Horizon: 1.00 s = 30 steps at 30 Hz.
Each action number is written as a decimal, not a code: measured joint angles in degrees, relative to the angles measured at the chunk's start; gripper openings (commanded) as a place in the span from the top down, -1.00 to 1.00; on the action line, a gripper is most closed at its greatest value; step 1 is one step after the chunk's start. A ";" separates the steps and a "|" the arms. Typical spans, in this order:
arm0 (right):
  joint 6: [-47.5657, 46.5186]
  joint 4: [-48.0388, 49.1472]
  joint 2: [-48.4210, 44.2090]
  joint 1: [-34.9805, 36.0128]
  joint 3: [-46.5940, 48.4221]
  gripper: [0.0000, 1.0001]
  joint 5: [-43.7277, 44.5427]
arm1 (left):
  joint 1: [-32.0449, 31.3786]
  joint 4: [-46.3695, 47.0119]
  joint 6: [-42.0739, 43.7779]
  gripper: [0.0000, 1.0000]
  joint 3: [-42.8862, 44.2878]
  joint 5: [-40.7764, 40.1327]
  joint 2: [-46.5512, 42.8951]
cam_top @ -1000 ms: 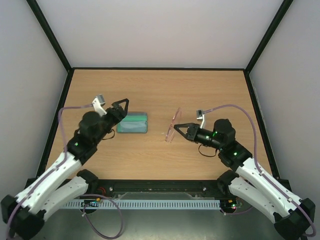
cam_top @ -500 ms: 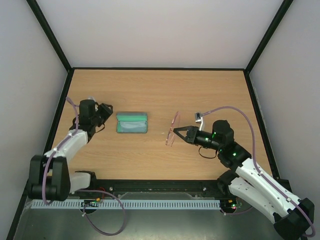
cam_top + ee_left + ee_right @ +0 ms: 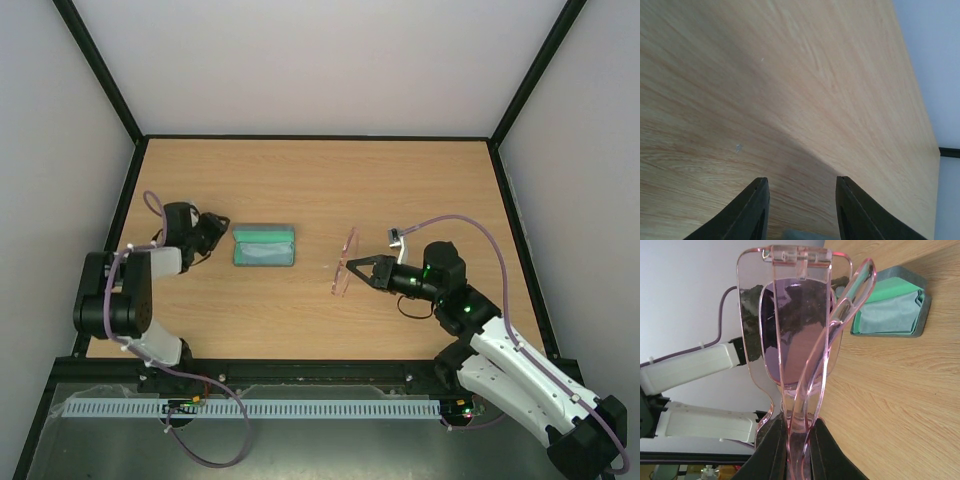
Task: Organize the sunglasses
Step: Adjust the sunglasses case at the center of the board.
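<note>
- Hanging low at the table's [image 3: 320,190] left side, the left tool [image 3: 800,196] stands partly open with nothing between its jaws, just left of the case [image 3: 264,246].
- The case lies open, green lining up, a cloth inside; its long axis runs left to right.
- Right of it, apart, the folded sunglasses [image 3: 344,262] stand on edge, long axis near-to-far — crosswise to the case, so probably needing a quarter turn.
- The right tool [image 3: 796,435] pinches them tight; smooth wood lies between them and the case.

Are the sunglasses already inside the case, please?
No, the right gripper holds the sunglasses well to the right of the open case.
</note>
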 measured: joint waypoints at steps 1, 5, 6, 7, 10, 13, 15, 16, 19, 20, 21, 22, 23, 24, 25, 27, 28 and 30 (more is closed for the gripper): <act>-0.02 -0.02 0.00 0.00 0.00 0.97 -0.02 | -0.02 1.05 -0.07 0.21 0.02 0.57 1.64; -0.02 0.13 0.22 0.00 0.00 0.97 -0.42 | -0.35 4.26 -0.42 0.21 -0.02 1.73 5.60; -0.02 0.22 0.39 0.00 0.00 0.97 -0.52 | -0.59 5.31 -0.48 0.22 -0.02 2.05 6.25; -0.02 0.24 0.52 0.00 -0.02 0.97 -0.61 | -0.79 6.38 -0.61 0.22 -0.02 2.40 6.93; -0.02 0.59 0.83 0.00 -0.33 0.97 -0.72 | -1.42 9.42 -1.11 0.22 -0.09 3.32 8.87; -0.02 0.85 1.05 0.00 -0.72 0.97 -0.83 | -2.40 11.89 -1.38 0.22 -1.16 3.89 9.40; -0.02 1.07 1.27 0.00 -0.87 0.97 -0.83 | -3.06 13.35 -1.57 0.23 -2.36 4.04 9.40; -0.02 1.09 1.44 0.00 -0.90 0.97 -0.85 | -3.21 13.90 -1.70 0.23 -2.99 4.11 9.40; -0.02 1.42 2.01 0.00 -0.94 0.97 -0.87 | -3.80 16.00 -2.14 0.23 -5.81 4.35 9.33; -0.02 1.49 2.16 0.00 -0.96 0.97 -0.85 | -3.93 17.14 -2.27 0.23 -6.80 4.52 9.09; -0.02 1.51 2.29 -0.02 -0.96 0.97 -0.87 | -4.17 17.79 -2.40 0.23 -7.61 4.55 8.63; -0.02 1.49 2.45 -0.02 -0.96 0.97 -0.87 | -4.28 18.49 -2.56 0.23 -8.50 4.52 8.20; -0.04 1.53 2.56 -0.02 -0.96 0.97 -0.90 | -4.48 19.17 -2.67 0.24 -9.49 4.50 7.67; -0.09 1.53 2.71 -0.04 -0.96 0.97 -0.90 | -4.74 19.56 -2.69 0.23 -10.34 4.50 7.13; -0.17 1.55 2.84 -0.04 -0.96 0.97 -0.90 | -5.18 19.80 -2.71 0.23 -11.26 4.48 6.34; -0.24 1.55 3.04 -0.04 -0.96 0.97 -0.90 | -6.34 19.82 -2.69 0.23 -12.81 4.46 4.90; -0.26 1.57 3.10 -0.04 -0.96 0.97 -0.90 | -6.99 19.80 -2.69 0.23 -13.51 4.44 4.17; -0.44 1.57 3.26 -0.04 -0.96 0.97 -0.90 | -8.17 19.58 -2.71 0.23 -14.64 4.28 2.91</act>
